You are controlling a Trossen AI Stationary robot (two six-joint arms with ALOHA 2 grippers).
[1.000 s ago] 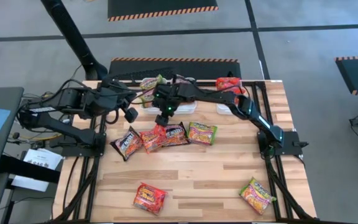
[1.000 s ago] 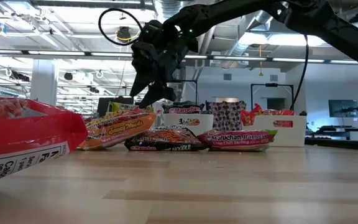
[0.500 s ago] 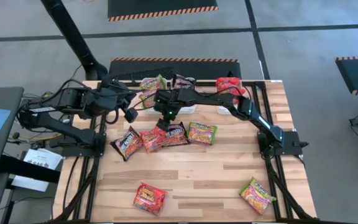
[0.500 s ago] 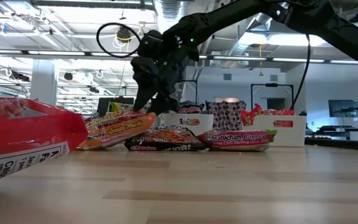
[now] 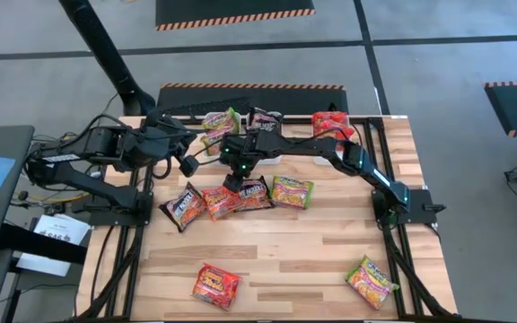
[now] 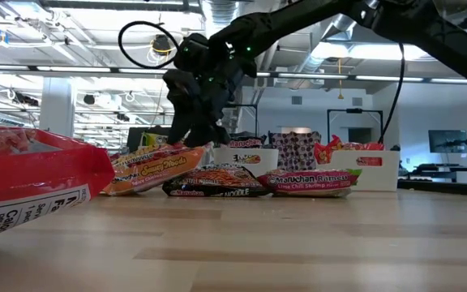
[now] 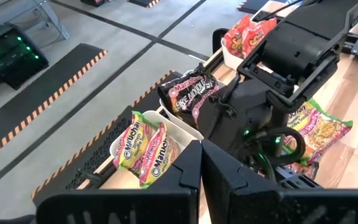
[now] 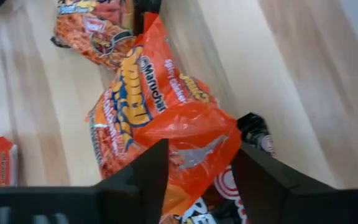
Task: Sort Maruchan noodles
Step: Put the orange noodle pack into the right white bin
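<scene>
Several Maruchan noodle packets lie in a cluster mid-table: a dark one [image 5: 183,207], an orange-red one [image 5: 218,201], another dark one [image 5: 254,193] and a green-yellow one [image 5: 292,192]. My right gripper [image 8: 201,149] is open and slants down over the cluster. Its fingers stand on either side of the orange-red packet's crinkled end [image 8: 191,140]. That packet partly overlaps the dark packet [image 8: 253,130]. My left gripper [image 5: 188,165] hangs shut above the table's left side, holding nothing. My right gripper has the orange-red packet's crinkled end [image 8: 194,127] between its open fingers [image 8: 151,165], coming slanting from above and the far side. The packet lies tilted, its crinkled end raised on the dark packet. Whether the fingers touch it, I cannot tell.
Three white trays [image 5: 275,156] line the far edge, holding green-yellow [image 5: 219,120], dark [image 5: 263,117] and red [image 5: 330,121] packets. A red packet [image 5: 215,285] and a green-yellow one [image 5: 372,281] lie near the front edge. Bare wood lies between.
My right gripper has sunk toward the packet cluster and shifted a little toward the table's left and near edges, ending over the orange-red packet. The packets have stayed where they were.
</scene>
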